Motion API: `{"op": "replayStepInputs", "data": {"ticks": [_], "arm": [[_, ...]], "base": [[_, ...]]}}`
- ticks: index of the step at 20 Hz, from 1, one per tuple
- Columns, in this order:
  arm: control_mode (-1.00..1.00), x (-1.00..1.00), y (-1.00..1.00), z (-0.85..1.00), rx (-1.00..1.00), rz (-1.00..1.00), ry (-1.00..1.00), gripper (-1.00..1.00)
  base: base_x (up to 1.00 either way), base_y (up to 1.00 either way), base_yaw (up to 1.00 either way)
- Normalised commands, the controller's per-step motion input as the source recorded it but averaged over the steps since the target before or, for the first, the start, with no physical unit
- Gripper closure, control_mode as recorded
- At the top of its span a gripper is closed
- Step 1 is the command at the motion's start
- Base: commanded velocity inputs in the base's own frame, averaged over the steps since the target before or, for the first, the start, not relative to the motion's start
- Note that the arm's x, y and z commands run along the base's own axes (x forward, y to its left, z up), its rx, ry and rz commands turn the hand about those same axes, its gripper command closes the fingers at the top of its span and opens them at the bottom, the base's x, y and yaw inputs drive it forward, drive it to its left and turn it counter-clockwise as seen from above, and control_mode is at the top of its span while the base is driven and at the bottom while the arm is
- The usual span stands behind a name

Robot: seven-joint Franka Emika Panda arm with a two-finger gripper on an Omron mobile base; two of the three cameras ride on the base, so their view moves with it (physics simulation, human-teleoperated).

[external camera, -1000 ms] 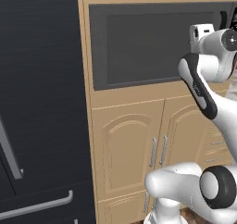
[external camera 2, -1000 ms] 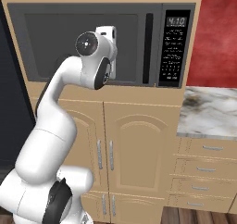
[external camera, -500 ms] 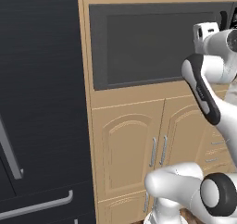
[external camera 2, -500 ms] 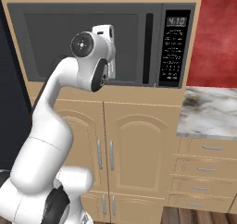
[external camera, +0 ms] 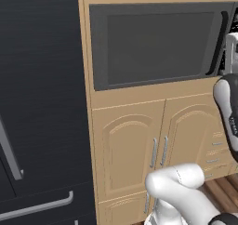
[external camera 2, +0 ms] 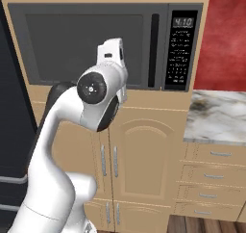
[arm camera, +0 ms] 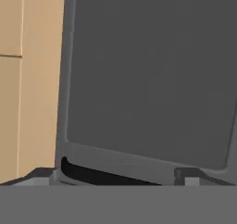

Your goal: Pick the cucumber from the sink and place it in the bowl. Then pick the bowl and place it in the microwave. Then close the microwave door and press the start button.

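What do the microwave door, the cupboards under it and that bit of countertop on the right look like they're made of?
Microwave door: matte dark grey, metal or plastic, with a darker, smooth glass-like window; the handle looks like black plastic.
Cupboards: light tan, probably painted wood, with arched raised panels and slim metal-looking pulls.
Countertop: likely polished marble, white with grey-brown veining.

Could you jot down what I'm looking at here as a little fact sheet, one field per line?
Place: simulated kitchen with tan cabinets
Microwave: built in above the cabinet doors
Microwave door: shut, dark window
Door handle: black, vertical, on the door's right side
Button panel: right edge, display lit
Fridge: tall, black, left of the microwave
Counter: marbled, right of the microwave
Gripper: open, empty, facing the door close up
Red wall: above the counter
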Motion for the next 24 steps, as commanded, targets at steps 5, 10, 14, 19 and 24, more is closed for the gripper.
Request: {"op": "replayStepInputs", "data": {"ticks": [5, 10, 14, 19, 24], "arm": [[-1.0, -0.35, -0.53, -0.19, 0.0, 0.07, -0.02, -1.0], [-1.0, -0.21, -0.44, -0.07, 0.01, 0.13, -0.01, -1.0], [-1.0, -0.13, -0.68, -0.03, 0.0, 0.0, -0.06, -1.0], [-1.0, -0.18, -0.74, -0.08, 0.0, -0.12, 0.0, -1.0], [-1.0, -0.01, -0.08, -0.25, 0.0, -0.1, 0.0, -1.0]], "base": [[0.0, 0.0, 0.0], [0.0, 0.0, 0.0], [0.0, 0.0, 0.0], [0.0, 0.0, 0.0], [0.0, 0.0, 0.0]]}}
